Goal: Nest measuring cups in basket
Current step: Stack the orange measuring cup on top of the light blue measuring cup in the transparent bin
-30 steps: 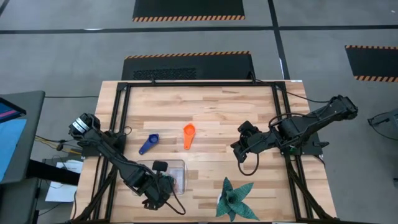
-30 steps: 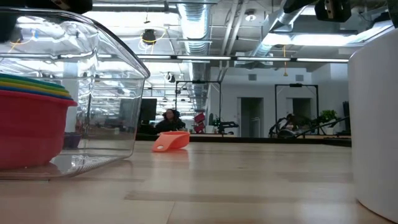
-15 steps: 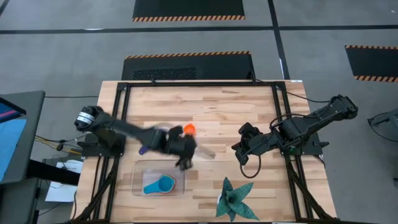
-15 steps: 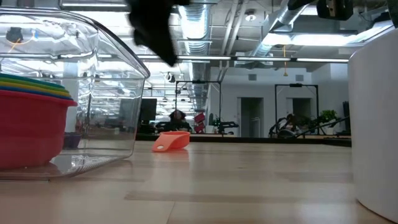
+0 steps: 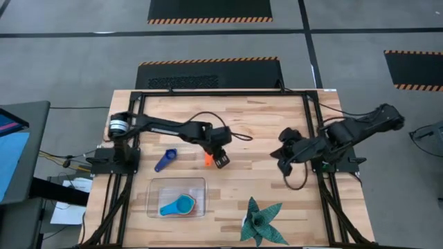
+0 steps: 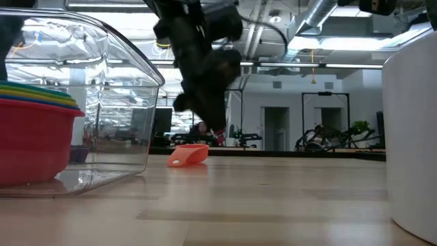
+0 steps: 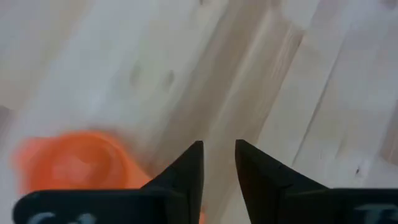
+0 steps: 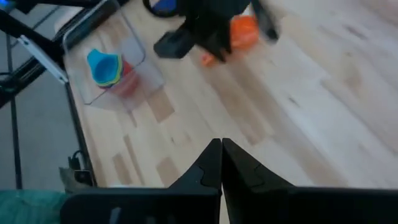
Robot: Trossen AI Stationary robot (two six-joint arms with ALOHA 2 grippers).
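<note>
An orange measuring cup [image 5: 207,160] lies on the wood near the table's middle, its bowl [image 7: 74,165] on the boards. My left gripper [image 5: 221,160] hovers just above and beside it, open by a narrow gap [image 7: 219,163] with only bare wood between the fingers. A dark blue cup [image 5: 165,160] lies to its left. The clear basket [image 5: 156,187] at the near left holds nested cups, light blue [image 5: 178,205] on top and red [image 6: 34,137] outermost. My right gripper [image 5: 284,163] hangs shut [image 8: 221,155] at the right.
A dark green spiky plant [image 5: 261,221] stands at the near edge, right of the basket. A white object [image 6: 412,137] fills the low view's right side. Black frame rails [image 5: 135,138] run along the table's left and right sides. Bare wood lies between the two grippers.
My left gripper has swung from over the basket's near side toward the far edge and the right, ending beside the orange cup and lower. The light blue cup now lies on top of the stack in the basket. My right gripper has drawn back a little toward the right edge.
</note>
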